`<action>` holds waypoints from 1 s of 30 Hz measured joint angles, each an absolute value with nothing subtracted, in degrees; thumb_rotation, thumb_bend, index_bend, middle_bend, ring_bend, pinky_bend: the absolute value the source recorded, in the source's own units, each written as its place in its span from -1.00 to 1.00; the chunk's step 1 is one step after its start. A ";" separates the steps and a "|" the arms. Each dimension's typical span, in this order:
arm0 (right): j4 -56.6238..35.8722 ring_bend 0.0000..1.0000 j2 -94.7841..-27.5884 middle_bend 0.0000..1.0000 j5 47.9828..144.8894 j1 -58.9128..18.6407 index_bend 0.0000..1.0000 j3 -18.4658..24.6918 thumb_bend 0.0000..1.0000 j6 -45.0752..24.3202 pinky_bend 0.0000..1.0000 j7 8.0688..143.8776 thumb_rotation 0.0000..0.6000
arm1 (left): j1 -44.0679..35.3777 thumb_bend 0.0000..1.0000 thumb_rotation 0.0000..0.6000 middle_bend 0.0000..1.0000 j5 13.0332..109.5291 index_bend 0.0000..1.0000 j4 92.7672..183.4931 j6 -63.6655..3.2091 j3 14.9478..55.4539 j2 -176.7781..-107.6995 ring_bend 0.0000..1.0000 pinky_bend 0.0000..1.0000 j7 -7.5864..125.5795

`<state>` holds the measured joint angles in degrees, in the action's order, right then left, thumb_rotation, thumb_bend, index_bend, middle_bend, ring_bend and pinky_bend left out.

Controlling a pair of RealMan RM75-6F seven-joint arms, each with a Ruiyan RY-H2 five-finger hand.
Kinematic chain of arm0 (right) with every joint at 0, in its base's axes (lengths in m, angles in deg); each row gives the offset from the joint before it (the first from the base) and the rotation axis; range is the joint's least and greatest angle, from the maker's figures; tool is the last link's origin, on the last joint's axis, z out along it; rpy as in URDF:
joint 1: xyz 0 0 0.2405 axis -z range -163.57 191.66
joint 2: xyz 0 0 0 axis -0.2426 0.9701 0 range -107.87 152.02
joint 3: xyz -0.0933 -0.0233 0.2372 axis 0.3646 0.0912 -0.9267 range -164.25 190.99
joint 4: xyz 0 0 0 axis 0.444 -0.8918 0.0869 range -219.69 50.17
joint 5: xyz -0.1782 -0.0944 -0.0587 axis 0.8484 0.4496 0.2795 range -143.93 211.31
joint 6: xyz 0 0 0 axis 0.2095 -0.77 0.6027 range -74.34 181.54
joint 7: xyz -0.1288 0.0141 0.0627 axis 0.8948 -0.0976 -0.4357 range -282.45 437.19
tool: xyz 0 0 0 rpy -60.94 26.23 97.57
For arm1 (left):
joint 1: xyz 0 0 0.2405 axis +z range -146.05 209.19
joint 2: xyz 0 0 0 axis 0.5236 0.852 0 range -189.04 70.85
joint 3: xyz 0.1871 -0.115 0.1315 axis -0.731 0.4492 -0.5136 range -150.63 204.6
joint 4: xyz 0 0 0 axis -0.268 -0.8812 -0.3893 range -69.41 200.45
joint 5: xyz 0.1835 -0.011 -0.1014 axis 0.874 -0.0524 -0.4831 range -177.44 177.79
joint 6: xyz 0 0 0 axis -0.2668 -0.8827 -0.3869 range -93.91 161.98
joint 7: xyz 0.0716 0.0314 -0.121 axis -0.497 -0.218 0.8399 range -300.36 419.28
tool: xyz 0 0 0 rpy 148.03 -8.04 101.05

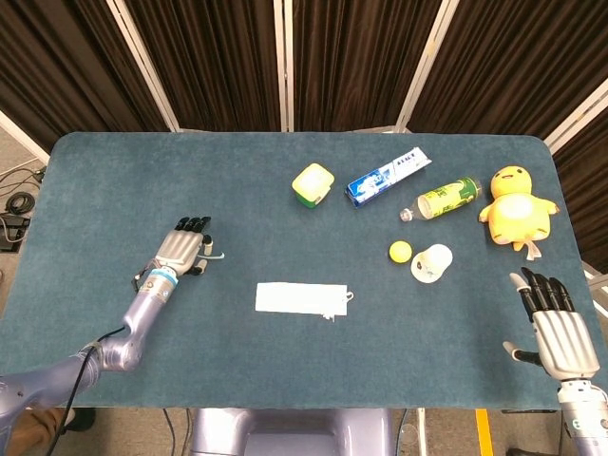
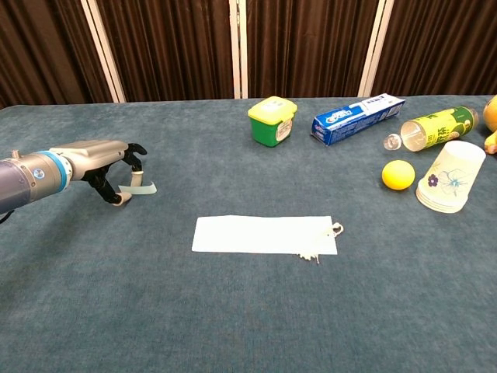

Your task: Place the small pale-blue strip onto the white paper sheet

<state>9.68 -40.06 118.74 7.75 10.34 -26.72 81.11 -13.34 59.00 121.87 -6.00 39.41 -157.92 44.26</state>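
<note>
The small pale-blue strip (image 1: 217,255) (image 2: 144,188) stands on its long edge on the blue table, left of the white paper sheet (image 1: 300,298) (image 2: 264,235). My left hand (image 1: 180,253) (image 2: 109,162) is down at the strip's left end, with fingers curved down over that end and the thumb just in front. The strip still rests on the cloth, and no grip on it shows. My right hand (image 1: 555,329) lies at the table's near right corner with fingers spread and nothing in it. It shows only in the head view.
At the back right are a green-and-yellow tub (image 1: 313,183) (image 2: 272,120), a blue toothpaste box (image 1: 385,177) (image 2: 359,118) and a lying bottle (image 1: 445,198) (image 2: 432,128). A yellow ball (image 1: 400,251) (image 2: 397,174), paper cup (image 1: 432,262) (image 2: 449,183) and yellow plush duck (image 1: 516,209) lie nearer.
</note>
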 measured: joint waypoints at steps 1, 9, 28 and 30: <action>9.67 -1.00 -40.05 -1.00 118.70 7.74 -0.95 10.34 -1.00 -26.69 -1.00 81.05 1.00 | -13.45 -0.08 1.00 -1.00 59.02 0.06 121.69 -6.17 39.31 -158.13 -1.00 -1.00 44.29; 9.71 -1.00 -39.84 -1.00 118.68 7.77 -0.95 10.42 -1.00 -26.79 -1.00 80.72 1.00 | -13.35 -0.05 1.00 -1.00 59.39 0.26 122.24 -7.34 39.05 -158.37 -1.00 -1.00 45.17; 10.10 -1.00 -39.63 -1.00 118.74 7.86 -0.93 10.54 -1.00 -27.13 -1.00 80.92 1.00 | -15.95 -0.05 1.00 -1.00 64.66 0.27 135.06 -10.14 38.17 -155.93 -1.00 -1.00 43.61; 10.07 -1.00 -39.54 -1.00 118.64 7.91 -0.93 10.47 -1.00 -27.22 -1.00 80.78 1.00 | -16.96 -0.05 1.00 -1.00 64.35 0.27 135.63 -9.65 38.22 -156.52 -1.00 -1.00 42.26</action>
<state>10.07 -39.54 118.64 7.91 10.47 -27.22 80.78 -16.96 64.35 135.63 -9.65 38.22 -156.52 42.26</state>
